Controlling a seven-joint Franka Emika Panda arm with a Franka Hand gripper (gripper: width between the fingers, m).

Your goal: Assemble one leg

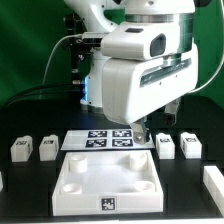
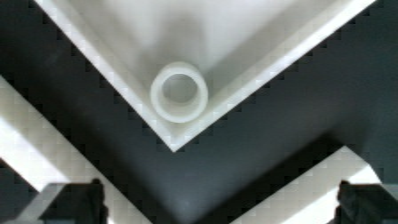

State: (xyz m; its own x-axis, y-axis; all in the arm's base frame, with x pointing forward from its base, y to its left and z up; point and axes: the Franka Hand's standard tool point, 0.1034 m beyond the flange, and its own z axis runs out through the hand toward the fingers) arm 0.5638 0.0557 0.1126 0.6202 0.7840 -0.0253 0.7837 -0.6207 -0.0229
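Several legs, small white blocks with marker tags, stand on the black table: two at the exterior view's left (image 1: 20, 150) (image 1: 46, 148) and two at its right (image 1: 167, 143) (image 1: 190, 147). My gripper (image 1: 143, 133) hangs over the front right corner of the large white square plate (image 1: 108, 190). In the wrist view my gripper (image 2: 217, 205) is open and empty, with its dark fingertips (image 2: 71, 202) wide apart. One corner of the plate (image 2: 107, 45) with a round socket (image 2: 178, 90) lies below it. No leg shows in the wrist view.
The marker board (image 1: 108, 137) lies flat behind the plate, partly under the arm. Another white block (image 1: 213, 182) stands at the right edge, and part of one (image 1: 3, 180) shows at the left edge. The arm's body hides the middle back.
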